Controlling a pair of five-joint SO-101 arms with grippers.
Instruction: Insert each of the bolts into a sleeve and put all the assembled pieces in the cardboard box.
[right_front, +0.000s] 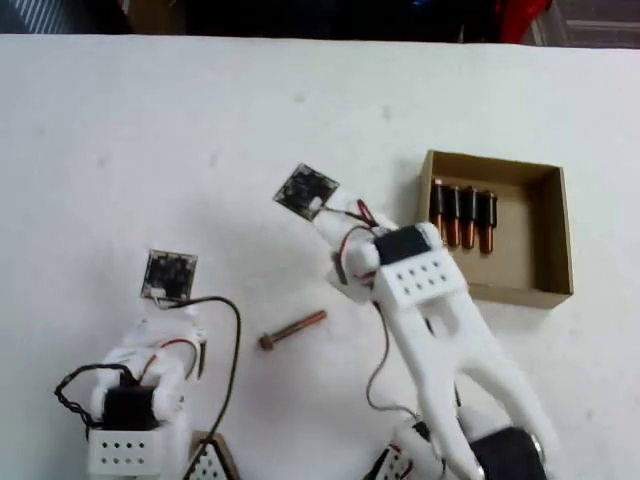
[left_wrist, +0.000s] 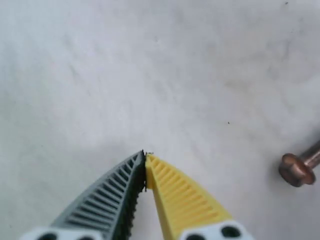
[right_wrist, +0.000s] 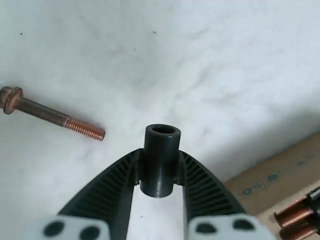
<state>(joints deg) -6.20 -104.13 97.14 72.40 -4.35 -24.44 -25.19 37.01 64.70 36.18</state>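
Note:
A copper bolt (right_front: 293, 329) lies loose on the white table between the two arms; its head (left_wrist: 297, 169) shows in the left wrist view and its full length (right_wrist: 51, 114) in the right wrist view. My right gripper (right_wrist: 160, 172) is shut on a black sleeve (right_wrist: 161, 159), held with its open bore facing away, a short way from the bolt's threaded tip. My left gripper (left_wrist: 145, 160) hangs over bare table with its grey and yellow fingers shut on nothing. The cardboard box (right_front: 545, 235) at the right holds several assembled pieces (right_front: 463, 215).
Cables trail from both arms over the table near the bolt. A corner of the box (right_wrist: 280, 180) with copper bolt ends (right_wrist: 296, 216) sits close beside my right gripper. The table's far half is mostly bare white surface.

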